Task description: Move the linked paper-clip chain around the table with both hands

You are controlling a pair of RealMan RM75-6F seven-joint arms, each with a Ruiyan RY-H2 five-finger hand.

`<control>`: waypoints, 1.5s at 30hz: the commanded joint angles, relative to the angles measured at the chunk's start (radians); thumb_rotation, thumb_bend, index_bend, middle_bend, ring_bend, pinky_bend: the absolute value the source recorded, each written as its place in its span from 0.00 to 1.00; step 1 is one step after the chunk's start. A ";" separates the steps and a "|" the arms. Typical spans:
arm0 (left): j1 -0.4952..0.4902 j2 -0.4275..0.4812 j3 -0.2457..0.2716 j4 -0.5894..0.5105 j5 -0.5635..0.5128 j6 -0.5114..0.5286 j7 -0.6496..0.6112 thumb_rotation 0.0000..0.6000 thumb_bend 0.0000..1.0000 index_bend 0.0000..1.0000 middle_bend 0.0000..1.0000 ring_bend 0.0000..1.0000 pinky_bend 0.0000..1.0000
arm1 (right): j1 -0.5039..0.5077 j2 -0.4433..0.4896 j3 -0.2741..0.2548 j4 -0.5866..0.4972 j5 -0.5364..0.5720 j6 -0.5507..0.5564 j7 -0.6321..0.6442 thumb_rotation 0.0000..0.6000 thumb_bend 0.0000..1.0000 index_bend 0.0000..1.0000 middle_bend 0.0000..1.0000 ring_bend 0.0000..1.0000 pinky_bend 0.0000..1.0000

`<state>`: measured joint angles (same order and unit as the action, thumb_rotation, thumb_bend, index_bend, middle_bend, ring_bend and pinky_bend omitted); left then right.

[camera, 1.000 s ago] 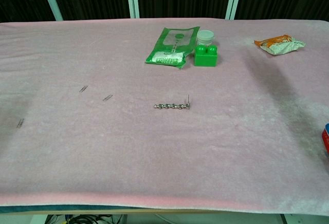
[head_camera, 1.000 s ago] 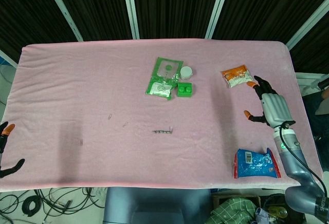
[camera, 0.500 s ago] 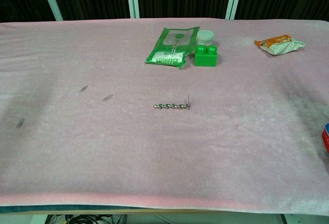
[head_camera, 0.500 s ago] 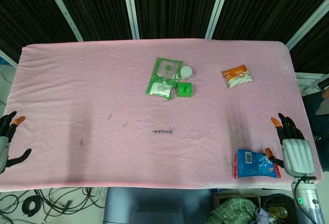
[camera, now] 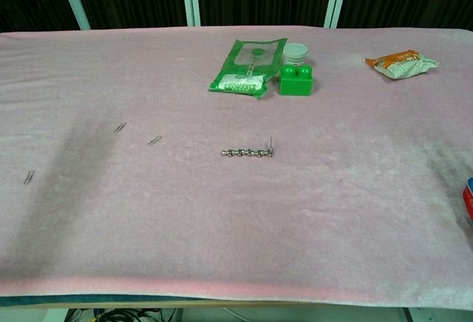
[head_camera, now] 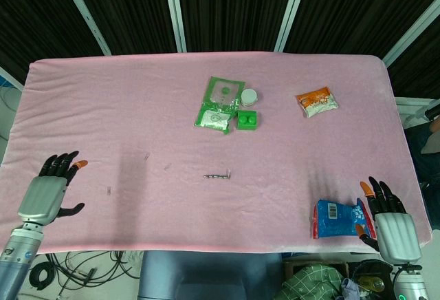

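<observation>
The linked paper-clip chain (head_camera: 217, 175) (camera: 247, 151) lies in a short straight line on the pink cloth near the table's middle, one end clip standing up. My left hand (head_camera: 48, 193) hovers over the front left edge, fingers spread and holding nothing, far left of the chain. Over the front right corner my right hand (head_camera: 390, 219) also has its fingers spread and empty, just right of a blue packet. Neither hand shows in the chest view.
Loose single clips (camera: 118, 127) (camera: 154, 140) (camera: 28, 177) lie left of the chain. A green pouch (head_camera: 220, 104), green block (head_camera: 247, 119) and white cap (head_camera: 249, 96) sit behind it. An orange snack bag (head_camera: 316, 102) is at back right, the blue packet (head_camera: 342, 219) at front right.
My left hand has come in from the left edge onto the table. My right hand has drawn back from beside the orange bag to the front right corner. The chain has not moved.
</observation>
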<state>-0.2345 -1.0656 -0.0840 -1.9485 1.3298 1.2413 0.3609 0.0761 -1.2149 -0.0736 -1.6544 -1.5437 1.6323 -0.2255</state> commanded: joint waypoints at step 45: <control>-0.745 -0.523 -0.136 0.447 -0.646 -0.363 0.295 1.00 0.24 0.38 0.07 0.00 0.00 | -0.040 -0.024 0.087 0.046 0.026 -0.070 0.044 1.00 0.16 0.10 0.00 0.00 0.19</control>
<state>-0.9597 -1.5632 -0.2238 -1.5113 0.7050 0.8581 0.6328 0.0367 -1.2386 0.0129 -1.6083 -1.5174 1.5625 -0.1816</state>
